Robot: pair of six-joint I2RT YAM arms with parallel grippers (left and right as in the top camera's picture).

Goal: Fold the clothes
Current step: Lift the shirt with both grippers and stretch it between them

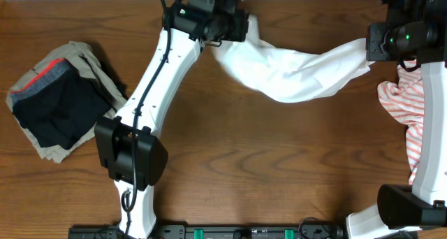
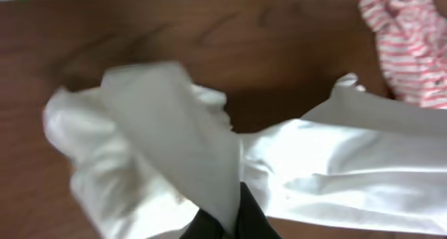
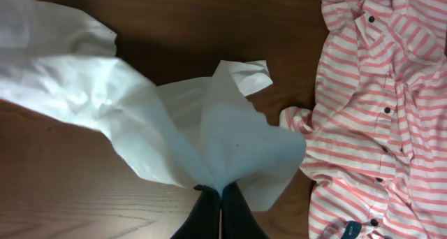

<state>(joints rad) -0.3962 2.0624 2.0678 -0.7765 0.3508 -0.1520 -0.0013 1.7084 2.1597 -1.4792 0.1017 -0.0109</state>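
The clothes (image 1: 293, 75), a plain white wrinkly garment, hang stretched between my two grippers across the far side of the table, sagging in the middle. My left gripper (image 1: 241, 26) is shut on its left end at the back centre; in the left wrist view the white cloth (image 2: 174, 148) drapes over the dark fingers (image 2: 251, 221). My right gripper (image 1: 370, 49) is shut on the right end; in the right wrist view the cloth (image 3: 209, 141) fans out from the pinched fingertips of the gripper (image 3: 221, 191).
A red-and-white striped shirt (image 1: 408, 106) lies crumpled at the right edge, under the right arm, also the striped shirt (image 3: 377, 113) in the right wrist view. A pile of black, red-banded and khaki garments (image 1: 59, 103) sits at the left.
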